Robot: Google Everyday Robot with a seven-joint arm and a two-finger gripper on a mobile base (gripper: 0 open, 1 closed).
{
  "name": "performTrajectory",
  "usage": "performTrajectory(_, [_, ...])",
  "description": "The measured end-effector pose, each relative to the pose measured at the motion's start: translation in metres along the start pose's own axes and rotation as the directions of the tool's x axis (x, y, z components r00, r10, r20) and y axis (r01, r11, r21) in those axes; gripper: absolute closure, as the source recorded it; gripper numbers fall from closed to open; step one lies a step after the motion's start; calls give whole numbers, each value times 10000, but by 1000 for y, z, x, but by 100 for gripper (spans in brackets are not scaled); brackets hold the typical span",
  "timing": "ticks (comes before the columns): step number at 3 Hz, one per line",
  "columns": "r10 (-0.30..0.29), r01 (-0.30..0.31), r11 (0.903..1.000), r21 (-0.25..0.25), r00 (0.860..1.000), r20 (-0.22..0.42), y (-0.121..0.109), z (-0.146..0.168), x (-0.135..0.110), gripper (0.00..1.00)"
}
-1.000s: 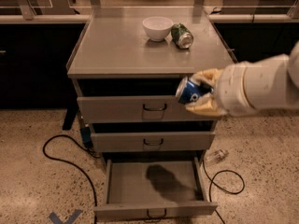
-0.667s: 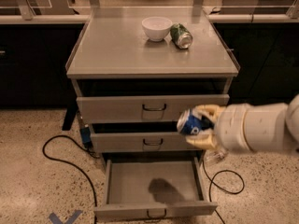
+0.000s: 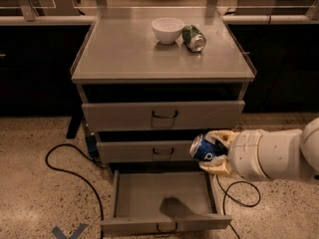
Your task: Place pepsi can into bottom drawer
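Note:
My gripper (image 3: 212, 152) comes in from the right on a thick white arm and is shut on the blue pepsi can (image 3: 204, 149), which lies tilted with its silver end to the left. It hangs in front of the middle drawer's right end, above the right side of the bottom drawer (image 3: 164, 224). That drawer is pulled out, a wide grey tray with a dark wire handle, and nothing but the can's shadow is in it.
On the cabinet top (image 3: 119, 54) stand a white bowl (image 3: 167, 29) and a green can (image 3: 194, 38) lying on its side. The top drawer (image 3: 124, 114) and middle drawer (image 3: 129, 151) are shut. Black cables (image 3: 65, 166) lie on the speckled floor on both sides.
My gripper with the pepsi can has moved down from the top drawer's level to the middle drawer's level, nearer the open bottom drawer. The shadow in the drawer has shifted.

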State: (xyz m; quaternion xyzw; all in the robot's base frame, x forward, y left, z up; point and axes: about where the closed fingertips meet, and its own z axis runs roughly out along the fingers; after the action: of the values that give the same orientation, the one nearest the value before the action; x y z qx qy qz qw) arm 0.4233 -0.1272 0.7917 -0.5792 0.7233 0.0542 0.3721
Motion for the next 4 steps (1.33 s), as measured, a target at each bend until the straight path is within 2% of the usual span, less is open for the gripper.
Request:
performTrajectory(1, [112, -119, 9998, -166, 9990, -428, 23, 11, 15, 100])
performTrajectory(2, [1400, -1444, 9861, -828, 9885, -563, 87, 48, 68, 100])
performTrajectory(3, [2727, -2897, 9400, -1805, 9554, -1130, 170, 110, 148, 100])
performTrajectory(4, [2911, -3118, 9248, -2179, 9488, -1225, 202, 128, 163, 100])
